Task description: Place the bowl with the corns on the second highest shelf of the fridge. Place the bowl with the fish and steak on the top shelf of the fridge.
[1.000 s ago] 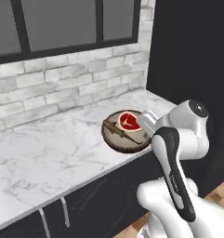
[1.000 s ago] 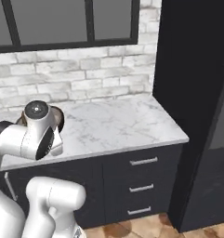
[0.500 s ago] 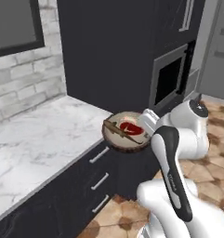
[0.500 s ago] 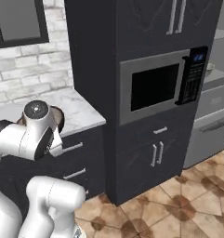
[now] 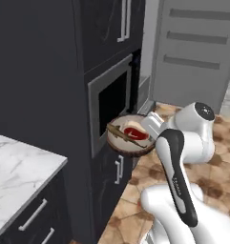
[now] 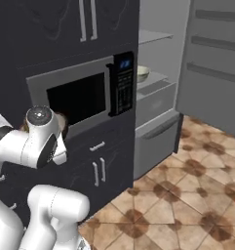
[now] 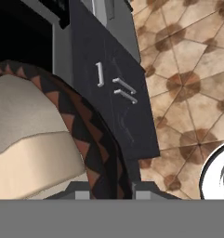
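2 fingers [image 7: 106,193] astride brown bowl [image 5: 128,136] rim

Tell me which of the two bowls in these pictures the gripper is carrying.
The dark brown shallow bowl holding the red steak, gripped at its rim by the gripper. The other, a pale bowl, sits inside the open fridge on a shelf.

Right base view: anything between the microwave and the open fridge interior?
Yes: the black keypad panel sits between the microwave window and the fridge interior, right base view.

- Bowls: two — a dark brown bowl [image 5: 130,135] and a pale bowl [image 6: 142,73]
- Steak [image 5: 135,132]: one
- Microwave [image 6: 80,95]: one
- Worktop [image 5: 18,174]: one
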